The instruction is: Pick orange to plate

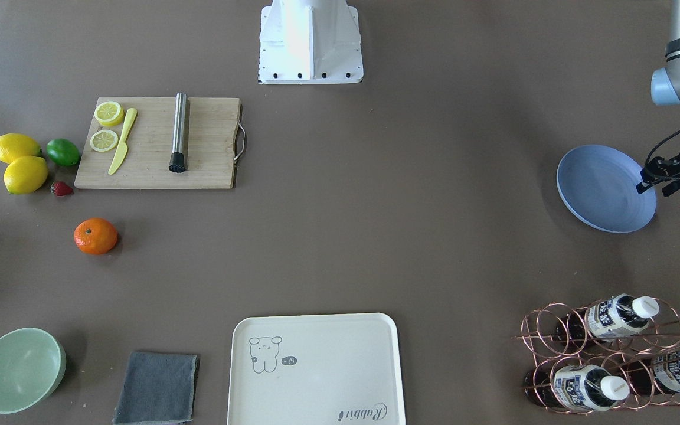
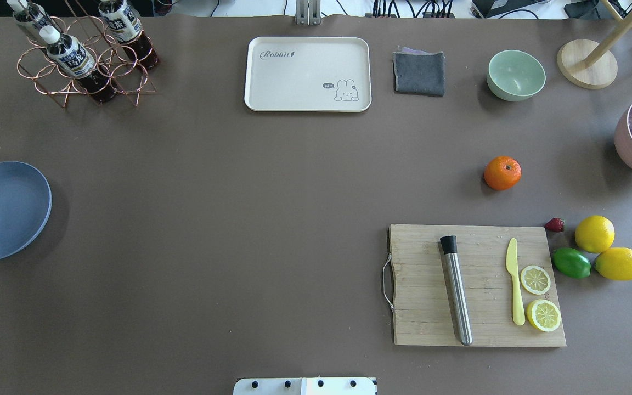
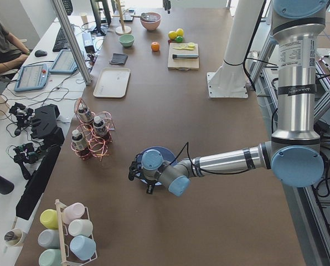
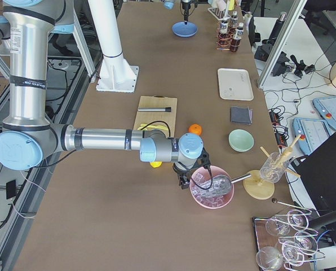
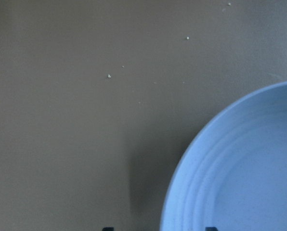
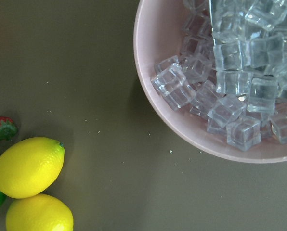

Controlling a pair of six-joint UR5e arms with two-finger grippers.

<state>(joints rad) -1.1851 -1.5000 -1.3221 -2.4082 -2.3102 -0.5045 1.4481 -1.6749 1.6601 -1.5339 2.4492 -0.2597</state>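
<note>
The orange (image 1: 96,236) lies alone on the brown table, just in front of the cutting board, and the overhead view shows this orange (image 2: 502,173) on the right half. Far across the table rests the blue plate (image 1: 602,189), with nothing on it. My left gripper (image 1: 654,184) hangs over the plate's outer edge; in the left wrist view its fingertips (image 5: 107,228) stand wide apart over the plate (image 5: 244,168), so it is open and holds nothing. My right gripper (image 4: 185,179) hovers beside a pink bowl of ice, past the lemons from the orange; it is open.
A wooden cutting board (image 2: 475,285) carries a steel muddler, a yellow knife and two lemon slices. Two lemons (image 2: 594,233), a lime and a strawberry lie beside it. A cream tray (image 2: 308,74), grey cloth, mint bowl (image 2: 515,75), pink ice bowl (image 6: 148,82) and copper bottle rack (image 2: 80,60) line the far side.
</note>
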